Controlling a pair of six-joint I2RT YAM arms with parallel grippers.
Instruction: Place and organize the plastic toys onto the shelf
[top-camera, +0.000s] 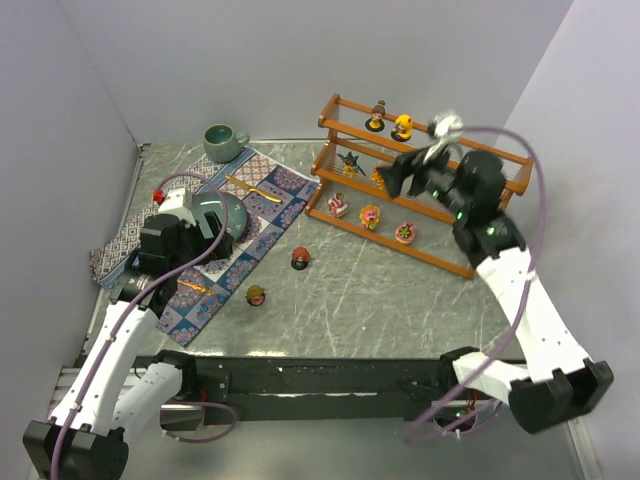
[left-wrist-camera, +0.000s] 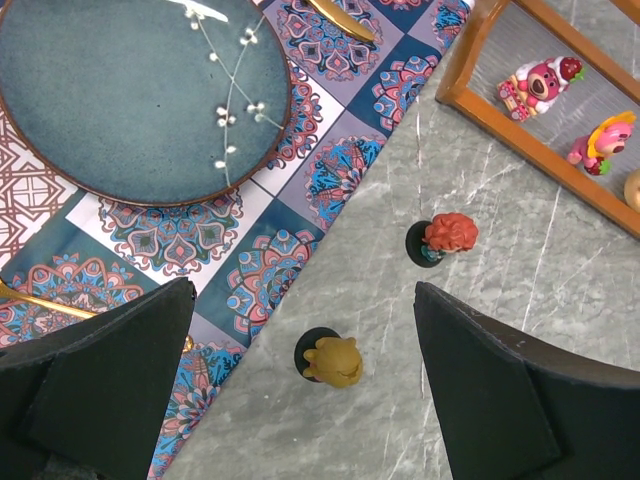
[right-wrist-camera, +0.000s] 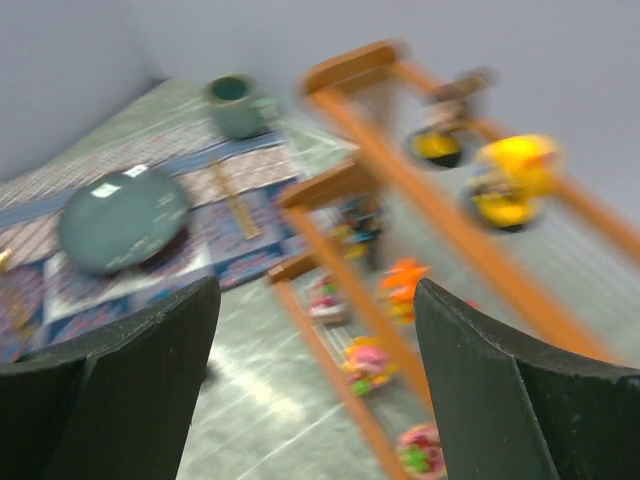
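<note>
Since the left gripper (left-wrist-camera: 304, 288) and right gripper (right-wrist-camera: 317, 290) hang released and empty, take the yellow figurine (left-wrist-camera: 333, 361) at eight o'clock from the shelf (top-camera: 436, 259); centre the left jaws over it, clear of the red-haired figurine (left-wrist-camera: 445, 238).

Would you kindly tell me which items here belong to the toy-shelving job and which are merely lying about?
Job: shelf, shelved toys, red-haired toy, golden toy.
Lying about: mug, plate, mat, gold cutlery.
</note>
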